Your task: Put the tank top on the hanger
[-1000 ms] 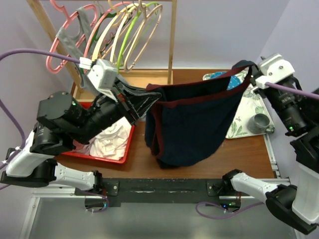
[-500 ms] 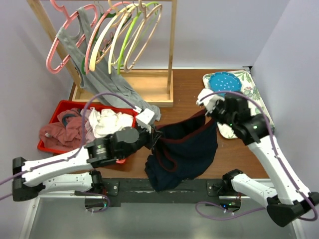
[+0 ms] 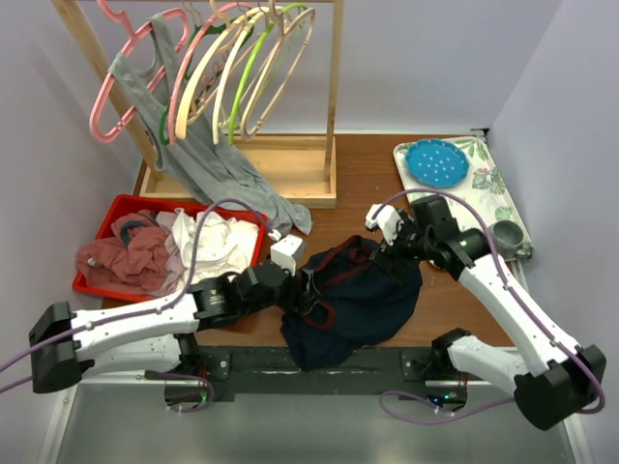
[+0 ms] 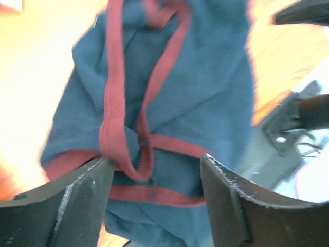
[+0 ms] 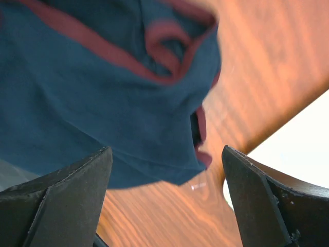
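**A:** Both arms have come down since a second ago. The tank top [image 3: 358,300], then stretched in the air between them, now lies crumpled on the wooden table [image 3: 387,193], its near end over the front edge.

**B:** And the grippers, seen from above?

**A:** The left gripper [image 3: 308,286] sits at the heap's left edge, and the right gripper [image 3: 385,244] at its far right corner. The tan hanger [image 3: 294,75] hangs on the wooden rack [image 3: 334,106], well apart from the top.

**B:** Left wrist view?

**A:** It is blurred, but the two fingers [image 4: 77,206] stand apart. The navy cloth and its red trim lie below them, not pinched.

**B:** Right wrist?

**A:** The fingers [image 5: 61,195] are spread wide. A folded corner of the top lies on the wood beneath the gap, and nothing is clamped.
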Tool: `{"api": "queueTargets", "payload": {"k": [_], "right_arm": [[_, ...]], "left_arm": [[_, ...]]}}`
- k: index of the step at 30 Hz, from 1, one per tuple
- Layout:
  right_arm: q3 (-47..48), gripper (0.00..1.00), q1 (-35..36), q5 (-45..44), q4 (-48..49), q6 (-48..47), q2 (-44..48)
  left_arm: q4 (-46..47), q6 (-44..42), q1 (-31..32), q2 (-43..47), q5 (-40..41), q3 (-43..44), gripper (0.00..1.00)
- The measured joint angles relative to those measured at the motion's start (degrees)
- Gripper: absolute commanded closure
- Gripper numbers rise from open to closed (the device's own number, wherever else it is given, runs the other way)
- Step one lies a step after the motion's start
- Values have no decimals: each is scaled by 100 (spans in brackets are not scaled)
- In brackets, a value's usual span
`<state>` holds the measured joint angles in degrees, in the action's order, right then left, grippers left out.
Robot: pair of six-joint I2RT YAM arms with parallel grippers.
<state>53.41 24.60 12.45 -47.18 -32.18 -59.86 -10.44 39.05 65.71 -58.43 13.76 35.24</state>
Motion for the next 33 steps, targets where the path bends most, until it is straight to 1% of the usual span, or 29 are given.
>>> {"api": "queueTargets", "payload": {"k": [4,8,11,13,16,19,24,27,33], "right_arm": [[262,5,-155,785,168,188,282],[140,5,-557,1749,341,341,155],[-57,5,-994,2382,463,424,-98],[-142,5,-1215,2680,452,435,-262],[-179,5,-1298,2933,485,435,-328],[-240,5,-1327,3091,501,426,-289],[-299,5,-1388,3171,503,391,-289],[-299,5,-1405,3187,505,363,-286],[-299,5,-1414,3189,503,315,-286]], "left_arm": [[-599,-396,-2,516,-85,793,16],[-1241,-962,-2,835,57,2118,8],[-1641,-1491,-9,675,404,3368,4],[-1840,-1825,-52,363,667,4214,4],[-2063,-2236,-452,-245,890,5414,4],[-2194,-2520,-1176,-966,868,6513,4],[-2583,-2684,-1921,-2074,614,8017,6],[-2669,-2660,-2315,-2476,269,8494,8],[-2793,-2503,-3163,-2741,-420,8585,13]]}}
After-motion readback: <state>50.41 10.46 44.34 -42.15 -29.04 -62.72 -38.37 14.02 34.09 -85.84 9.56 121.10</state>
